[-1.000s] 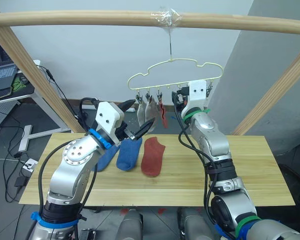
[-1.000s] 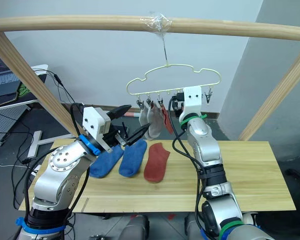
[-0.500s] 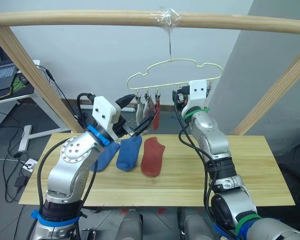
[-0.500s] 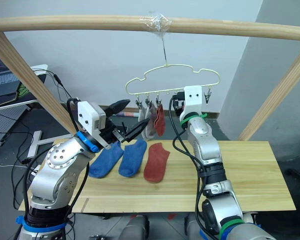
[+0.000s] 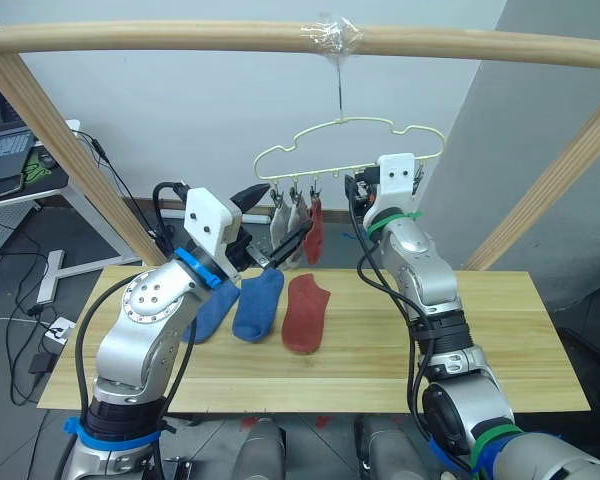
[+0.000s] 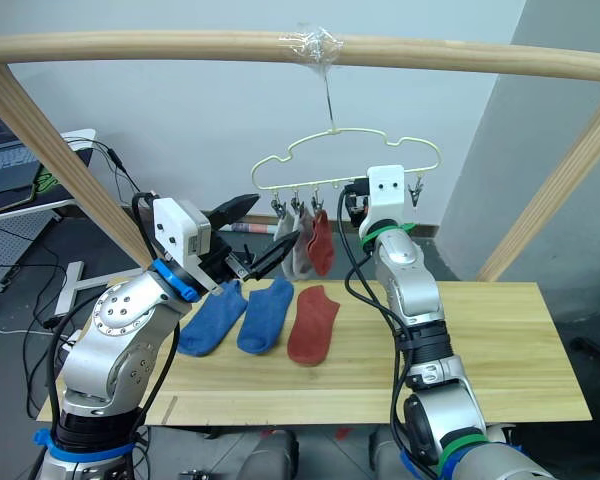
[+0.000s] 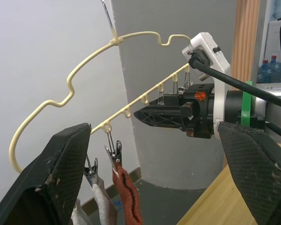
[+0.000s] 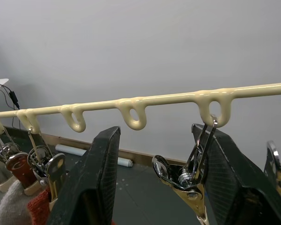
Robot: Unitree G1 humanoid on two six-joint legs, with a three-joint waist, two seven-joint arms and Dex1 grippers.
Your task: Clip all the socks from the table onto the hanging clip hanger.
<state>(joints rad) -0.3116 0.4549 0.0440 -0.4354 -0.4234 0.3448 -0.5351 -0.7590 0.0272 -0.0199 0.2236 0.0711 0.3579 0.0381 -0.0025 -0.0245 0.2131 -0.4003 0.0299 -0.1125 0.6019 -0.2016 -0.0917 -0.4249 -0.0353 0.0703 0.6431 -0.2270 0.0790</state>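
Brick-red sock [image 5: 313, 230] clipped on hanger [image 5: 350, 150], just beyond open left gripper [image 5: 276, 222].

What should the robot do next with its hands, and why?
Probably lower the open left gripper to the red sock on the table and pick it up. Three socks already hang from the hanger, three more lie on the table, and the right gripper waits at an empty clip.
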